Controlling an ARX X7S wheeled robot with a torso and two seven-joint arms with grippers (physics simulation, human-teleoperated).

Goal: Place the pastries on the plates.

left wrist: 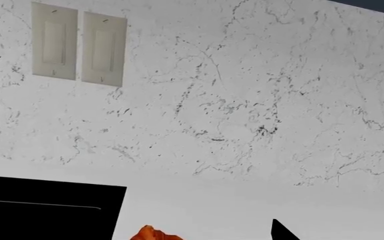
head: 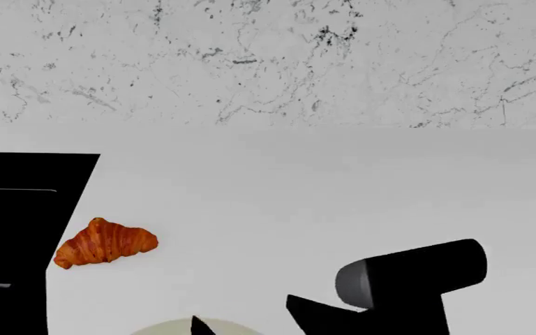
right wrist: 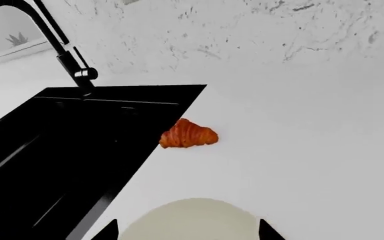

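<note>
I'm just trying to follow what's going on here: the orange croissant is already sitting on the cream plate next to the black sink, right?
Not quite. The croissant lies on the bare white counter beside the black sink, not on the cream plate. The right wrist view shows a clear stretch of counter between croissant and plate, which has nothing on the part in view.
</note>
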